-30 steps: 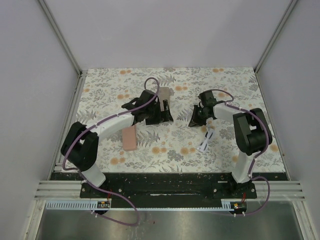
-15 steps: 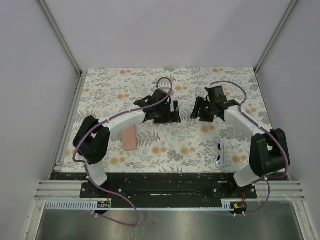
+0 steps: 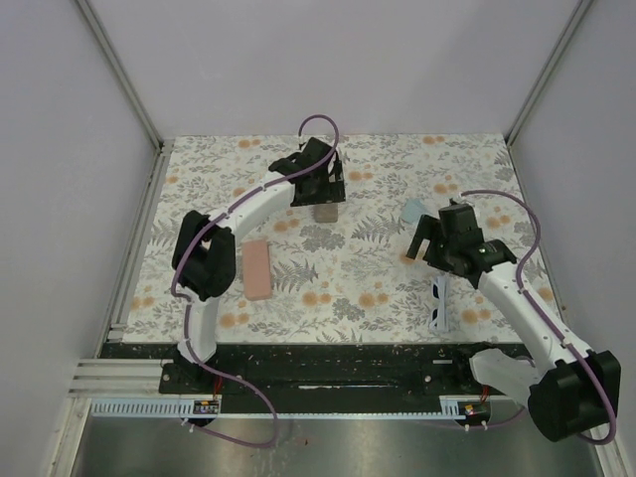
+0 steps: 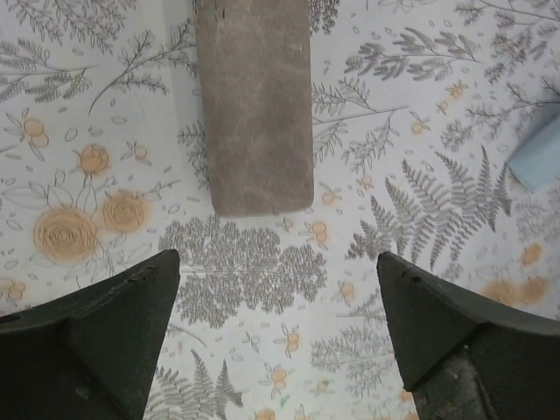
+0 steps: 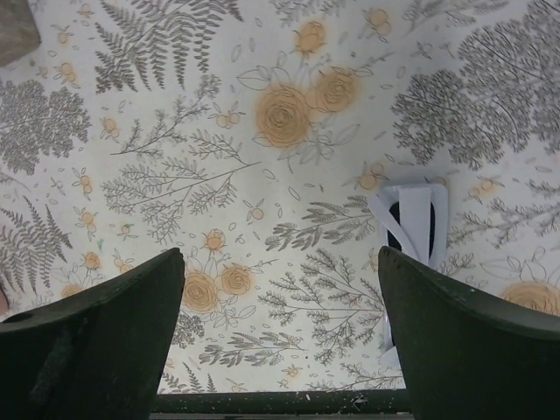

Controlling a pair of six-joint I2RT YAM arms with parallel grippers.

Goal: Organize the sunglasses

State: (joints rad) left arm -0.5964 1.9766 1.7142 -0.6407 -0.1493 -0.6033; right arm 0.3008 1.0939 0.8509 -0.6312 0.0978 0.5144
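A folded white-framed pair of sunglasses (image 3: 440, 303) with dark lenses lies on the floral cloth at the front right. In the right wrist view the sunglasses (image 5: 411, 220) sit just past my right finger. My right gripper (image 3: 429, 240) hovers a little behind and left of them, open and empty (image 5: 280, 262). Towards the back centre, my left gripper (image 3: 320, 189) is open and empty (image 4: 276, 267), above a tan case (image 3: 326, 212). That tan case (image 4: 254, 105) lies flat ahead of its fingertips, apart from them.
A pink case (image 3: 258, 268) lies at the left front beside the left arm. A light blue cloth (image 3: 413, 211) rests between the grippers, and the same cloth (image 4: 538, 157) shows at the right edge of the left wrist view. Metal rails edge the floral table cover (image 3: 358, 288).
The right gripper opened wide and drew back toward the near right, leaving the white sunglasses lying at the front right. The left gripper moved toward the back, uncovering the tan case.
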